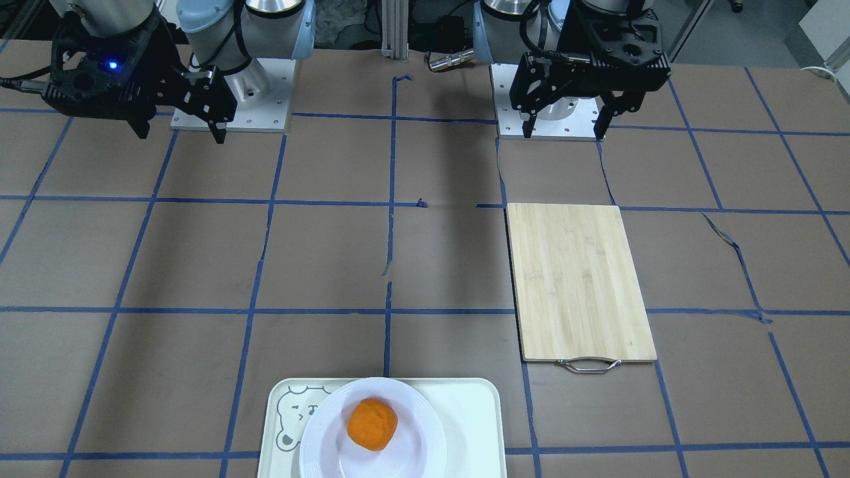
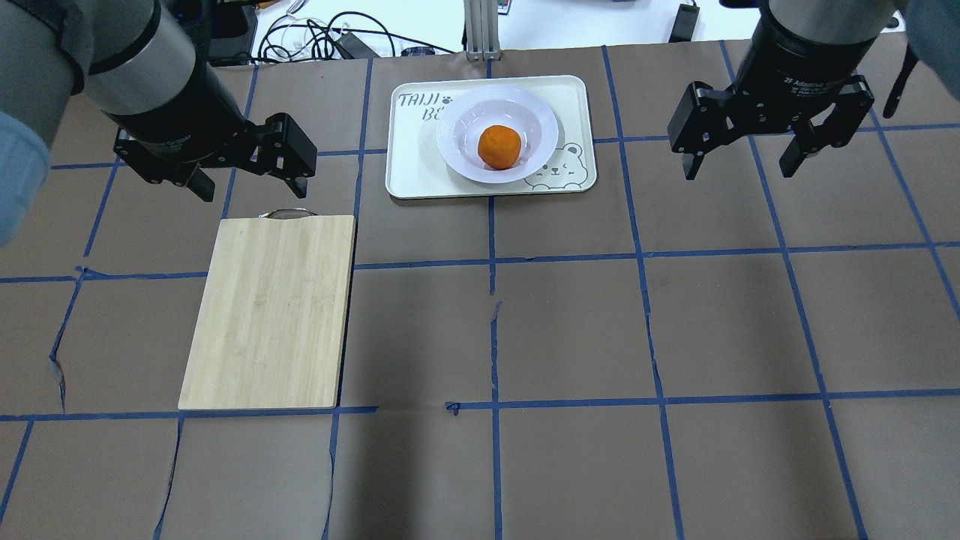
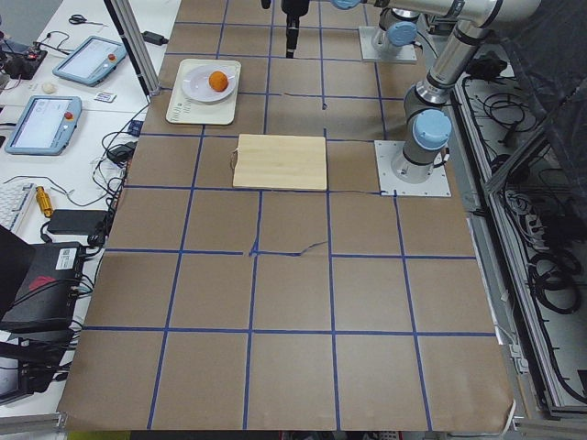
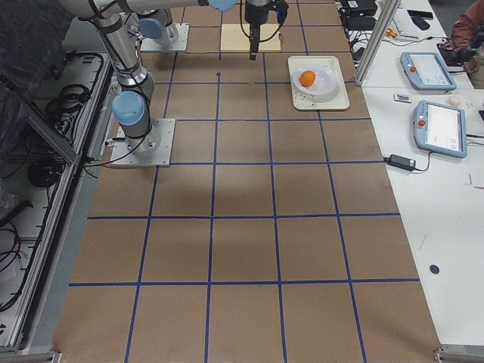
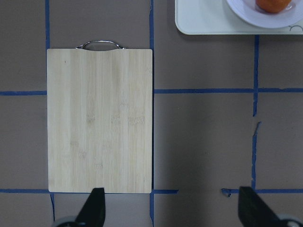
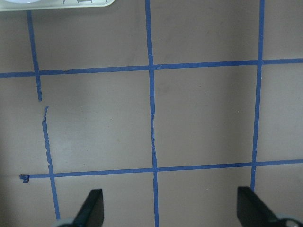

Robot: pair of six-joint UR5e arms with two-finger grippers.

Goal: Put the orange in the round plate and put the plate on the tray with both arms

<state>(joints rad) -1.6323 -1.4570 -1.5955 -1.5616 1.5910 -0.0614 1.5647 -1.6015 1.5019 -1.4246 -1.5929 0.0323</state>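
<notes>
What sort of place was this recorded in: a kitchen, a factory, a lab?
Most likely a robotics lab: the left arm and right arm are bolted to a table papered brown with a blue tape grid, and teach pendants and loose cables lie on the side bench.

The tray [image 2: 417,174] carries grey printed lettering in the corner opposite its bear face [image 2: 561,169]; the upper line reads "TAIJI" with a small paw print after it; the line beneath starts "BE" and the rest is hidden under the round plate [image 2: 453,147]; on the black collar above the right claw [image 2: 739,171] there is small white print that begins "2F Adaptive", and the rest is too small to make out; nothing else on the tabletop is readable.
</notes>
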